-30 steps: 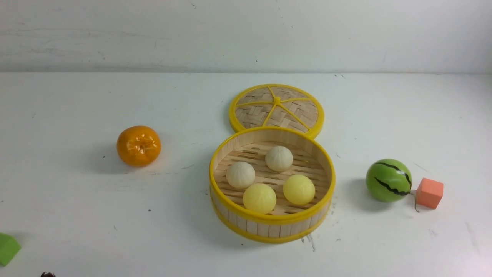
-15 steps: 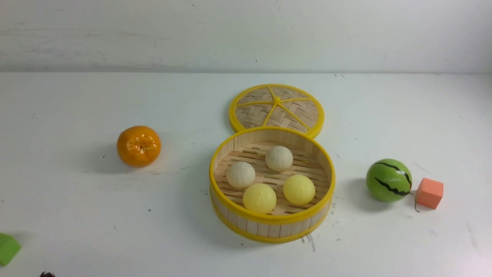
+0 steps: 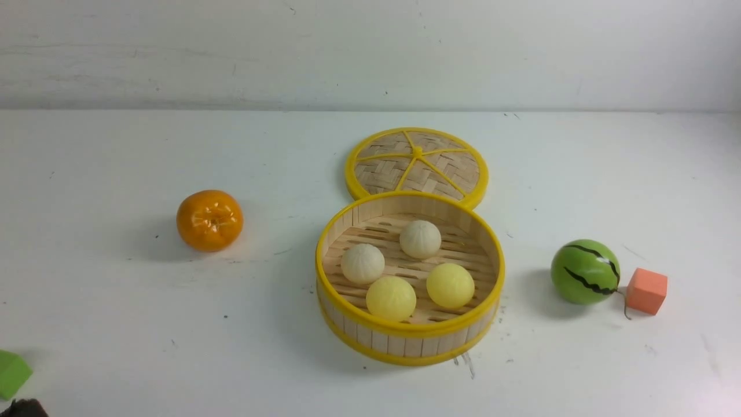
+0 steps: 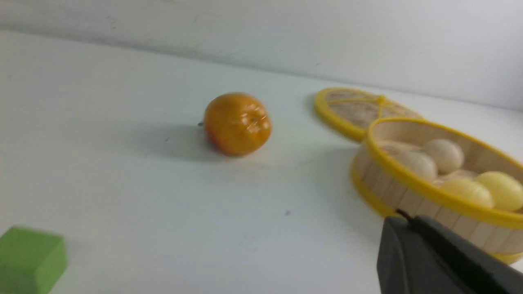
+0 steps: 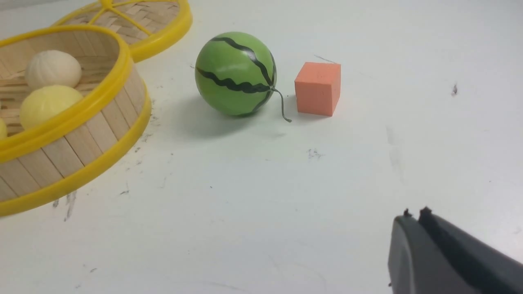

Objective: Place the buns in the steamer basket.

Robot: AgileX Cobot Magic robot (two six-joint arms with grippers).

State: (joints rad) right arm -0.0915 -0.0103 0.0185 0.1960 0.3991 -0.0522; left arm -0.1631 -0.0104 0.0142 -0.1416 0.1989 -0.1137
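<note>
The steamer basket (image 3: 405,341) stands at the table's middle, also in the left wrist view (image 4: 392,188) and the right wrist view (image 5: 81,139). Inside lie two off-white buns (image 3: 362,263) (image 3: 420,238) and two pale yellow buns (image 3: 391,298) (image 3: 450,285). My left gripper (image 4: 402,216) is shut and empty, low at the near left; only a dark tip (image 3: 23,408) shows in the front view. My right gripper (image 5: 413,214) is shut and empty, near the table at the near right, outside the front view.
The woven lid (image 3: 417,165) lies flat behind the basket, touching it. An orange tangerine (image 3: 209,220) sits to the left. A green watermelon ball (image 3: 584,271) and an orange cube (image 3: 646,291) sit to the right. A green block (image 3: 11,373) lies at the near left edge.
The left gripper's dark tip shows a little more at the front view's bottom left corner. Basket, buns and other objects have not moved.
</note>
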